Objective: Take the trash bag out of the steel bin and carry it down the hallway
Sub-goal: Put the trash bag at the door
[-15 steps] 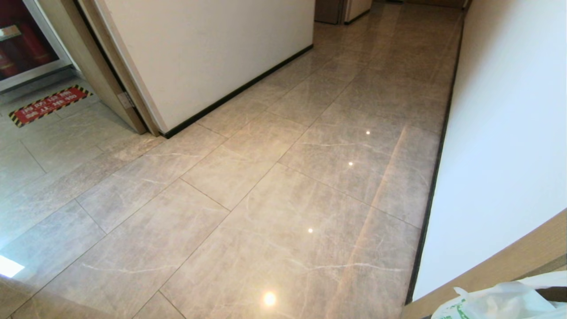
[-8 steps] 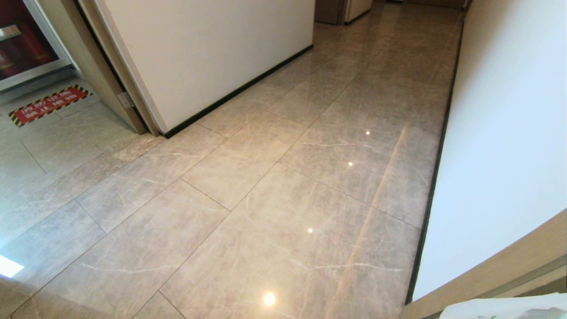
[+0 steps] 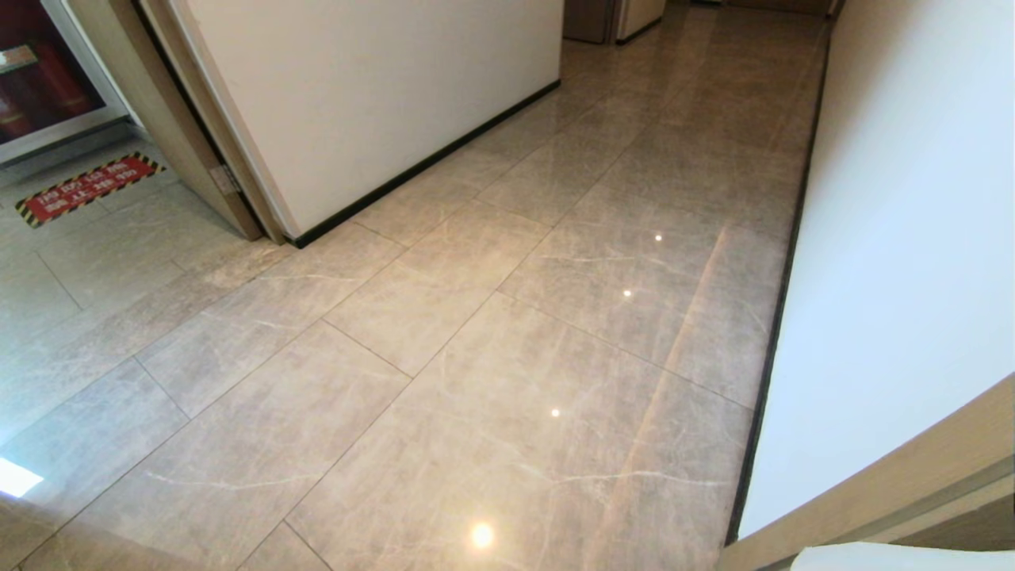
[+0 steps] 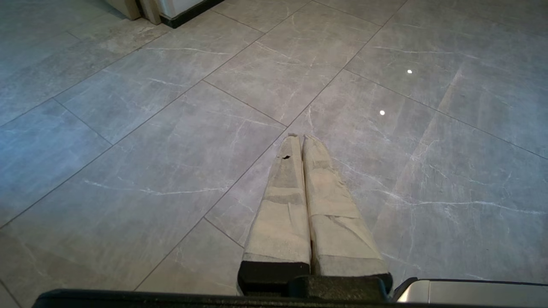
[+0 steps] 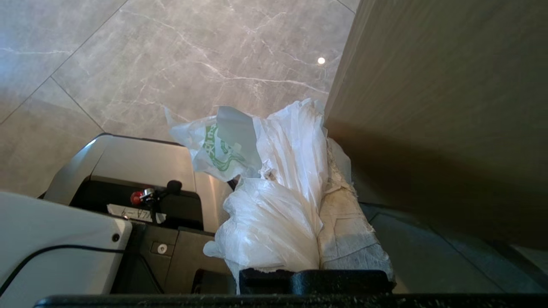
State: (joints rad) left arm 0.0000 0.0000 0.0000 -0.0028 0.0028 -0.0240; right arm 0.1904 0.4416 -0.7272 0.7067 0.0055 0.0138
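Down the middle of the head view runs the hallway (image 3: 555,317), its glossy grey-beige tiles stretching from 6 o'clock up toward 12 o'clock. A white wall with a black baseboard (image 3: 428,162) stands at 11 o'clock, ending at a brown door frame (image 3: 198,143). At 9 o'clock a red floor sign with a striped border (image 3: 87,186) lies flat on the tiles. Another white wall (image 3: 896,238) fills the 3 o'clock side, with a wood-toned panel (image 3: 896,484) slanting across 5 o'clock. Only a pale sliver of the trash bag (image 3: 896,557) peeks in at the very bottom edge, at 5 o'clock. Neither arm shows in this view.

From the left wrist view, the left gripper (image 4: 302,137) hangs over the bare tiles with its two taped fingers (image 4: 282,205) pressed together, pinching nothing.

From the right wrist view, the right gripper (image 5: 314,175) is pinching the trash bag (image 5: 274,214): the thin white plastic is bunched between and over the taped fingers (image 5: 346,226), and a loose flap with green print (image 5: 218,152) sticks out past the tips. The bag is held clear of the floor, just beside the wood-toned panel (image 5: 445,107) and above the robot's grey base (image 5: 137,160), where a small red button (image 5: 136,197) sits. Marbled tiles (image 5: 171,55) lie beyond.
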